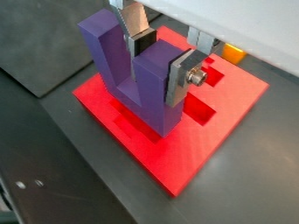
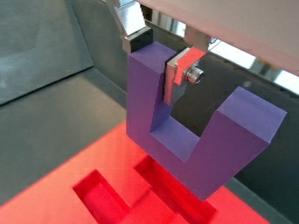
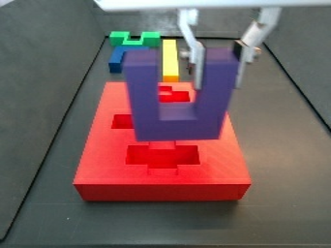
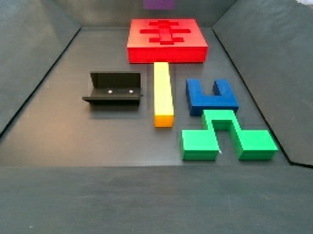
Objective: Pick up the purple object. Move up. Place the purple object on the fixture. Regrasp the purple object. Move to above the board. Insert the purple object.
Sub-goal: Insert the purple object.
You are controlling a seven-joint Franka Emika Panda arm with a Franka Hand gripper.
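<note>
My gripper (image 3: 218, 60) is shut on one prong of the purple object (image 3: 175, 107), a U-shaped block held upright with both prongs pointing up. Both wrist views show the silver fingers clamping that prong from two sides, gripper (image 1: 160, 59) and gripper (image 2: 158, 57). The purple object (image 1: 135, 87) hangs over the red board (image 1: 176, 157), with its base low above the board's recesses (image 2: 111, 197). The board (image 3: 104, 145) fills the middle of a side view. The black fixture (image 4: 116, 89) stands apart, with nothing on it. Only a purple sliver (image 4: 159, 4) shows above the board (image 4: 141, 50) there.
A yellow bar (image 4: 162, 91) lies beside the fixture. A dark blue arch block (image 4: 210, 94) and a green stepped piece (image 4: 226, 135) lie to its other side. Dark walls enclose the floor.
</note>
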